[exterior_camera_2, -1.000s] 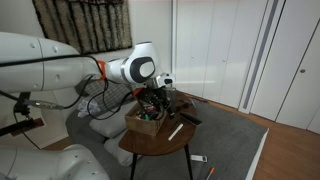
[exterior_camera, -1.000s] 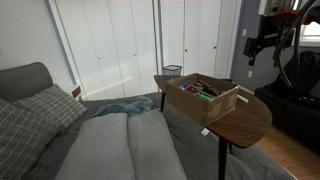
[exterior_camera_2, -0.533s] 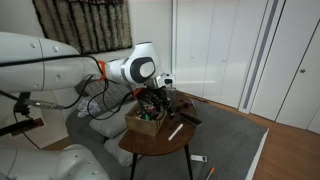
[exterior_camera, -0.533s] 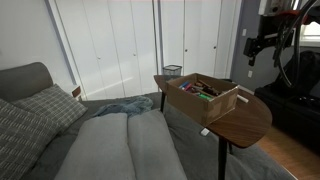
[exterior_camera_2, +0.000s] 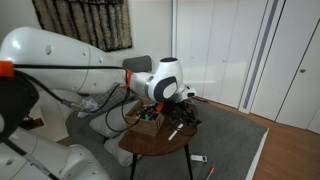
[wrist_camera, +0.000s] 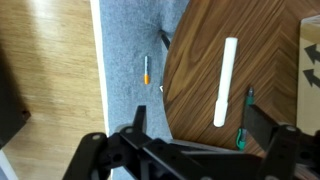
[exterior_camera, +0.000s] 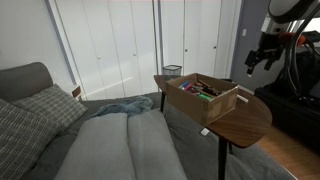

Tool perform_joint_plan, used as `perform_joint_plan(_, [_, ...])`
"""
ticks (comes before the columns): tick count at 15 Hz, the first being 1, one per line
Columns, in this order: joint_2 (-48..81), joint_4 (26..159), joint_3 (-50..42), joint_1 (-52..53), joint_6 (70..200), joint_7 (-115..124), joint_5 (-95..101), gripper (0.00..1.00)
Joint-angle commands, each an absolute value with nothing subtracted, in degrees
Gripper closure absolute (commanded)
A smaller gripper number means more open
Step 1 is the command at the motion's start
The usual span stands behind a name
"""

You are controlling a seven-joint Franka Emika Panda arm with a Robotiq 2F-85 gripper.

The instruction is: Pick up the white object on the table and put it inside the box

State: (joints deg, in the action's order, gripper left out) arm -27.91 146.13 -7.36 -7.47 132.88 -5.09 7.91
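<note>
No text, label, brand, number or sign can be read in any view, except two black arrows printed on the cardboard box in the wrist view. The side of the cardboard box facing the camera looks like plain brown card in an exterior view. The coloured items inside the box are too small and blurred for any print on them to be made out. In the wrist view, the white object beside the box shows no legible marking.

The oval dark-brown table carries the cardboard box toward its far left. On the bare wood beside the box, the white object lies flat, a dark green pen just right of it.
</note>
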Motion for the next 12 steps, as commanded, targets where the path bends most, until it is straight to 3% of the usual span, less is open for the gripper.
perform_joint_plan(1, [-18.7, 140.3, -9.1, -4.8, 132.3, -9.2, 3.3, 0.00])
perform_joint_plan(6, [-13.2, 137.4, -8.9, -3.0, 128.9, -11.5, -1.7, 0.00])
perform_joint_plan(12, [-8.2, 137.3, -7.0, -3.7, 130.4, -6.4, -0.4, 0.16])
